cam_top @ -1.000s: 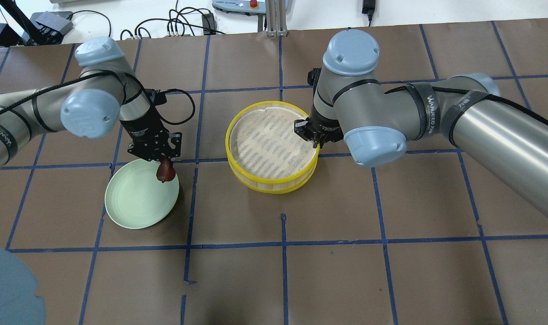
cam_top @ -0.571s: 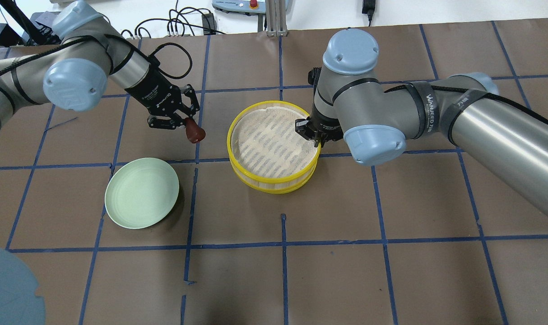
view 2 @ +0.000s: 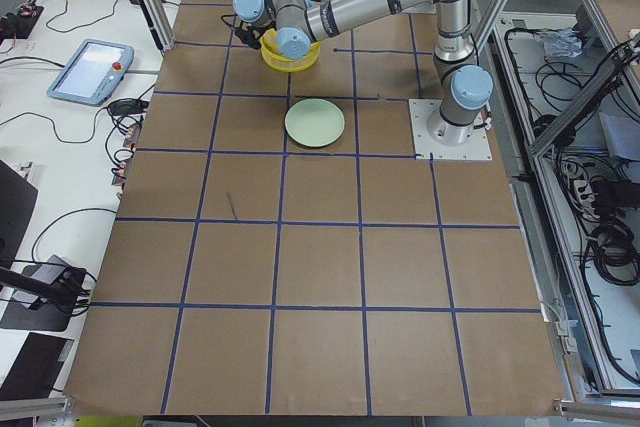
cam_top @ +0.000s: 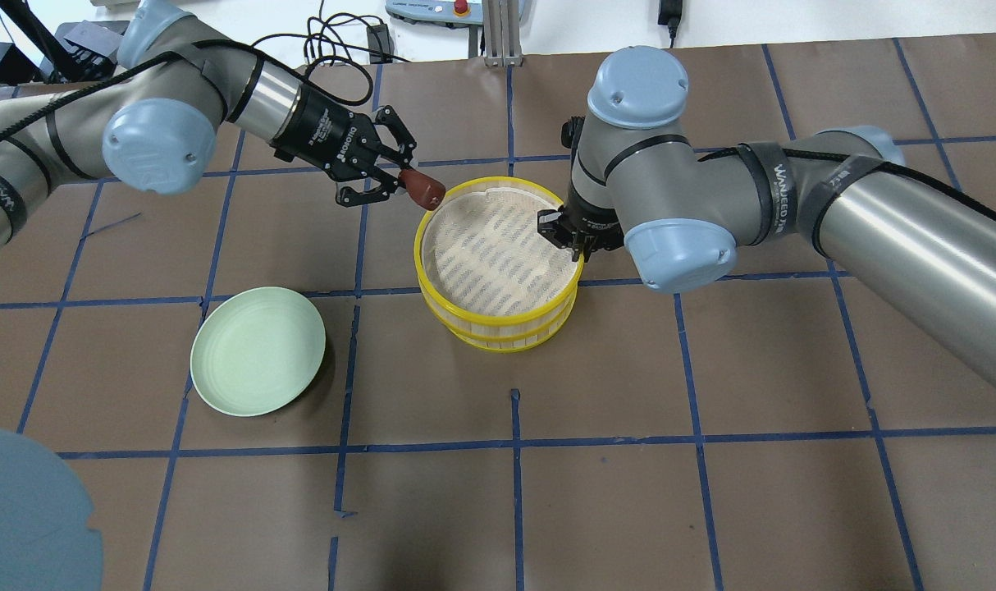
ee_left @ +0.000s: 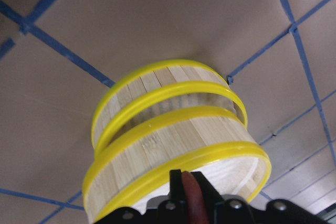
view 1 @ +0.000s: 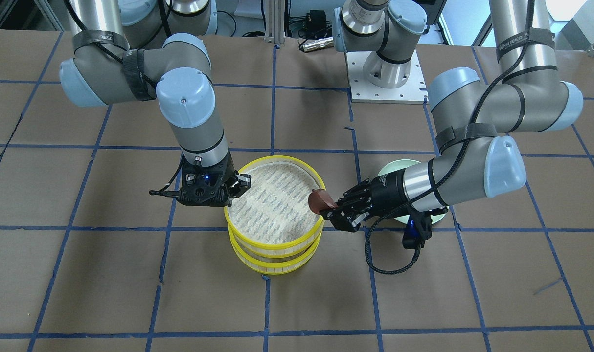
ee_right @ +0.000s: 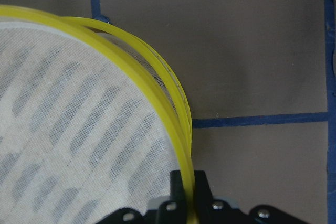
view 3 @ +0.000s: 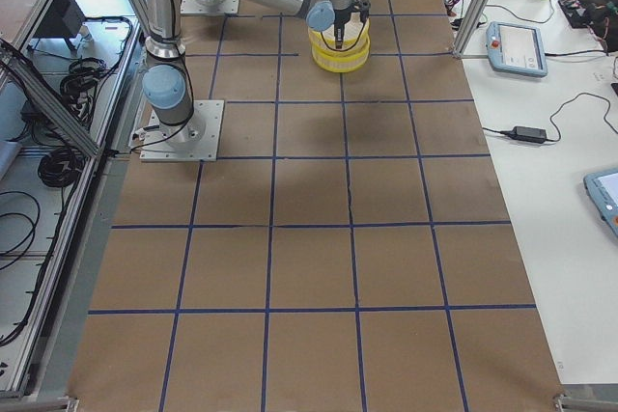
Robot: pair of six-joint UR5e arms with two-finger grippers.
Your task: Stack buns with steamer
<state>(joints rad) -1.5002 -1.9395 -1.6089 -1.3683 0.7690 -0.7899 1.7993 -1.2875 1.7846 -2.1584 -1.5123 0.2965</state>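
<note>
My left gripper (cam_top: 406, 181) is shut on the glossy reddish-brown bun (cam_top: 424, 192) and holds it in the air just outside the far-left rim of the steamer (cam_top: 498, 316). The bun also shows in the front view (view 1: 319, 201) and in the left wrist view (ee_left: 192, 203). The steamer is two yellow-rimmed bamboo tiers, the upper one set slightly off the lower, with a bare white liner (cam_top: 486, 254) on top. My right gripper (cam_top: 567, 239) is shut on the upper tier's rim (ee_right: 181, 156). The white bun is hidden.
An empty pale green plate (cam_top: 258, 350) lies on the brown paper to the left of the steamer, nearer the robot. In the front view it (view 1: 391, 168) is mostly behind my left arm. Blue tape lines grid the table.
My left gripper has carried the brown bun up off the plate and rightward to the steamer's far-left rim. My right gripper has stayed on the upper tier's rim.
</note>
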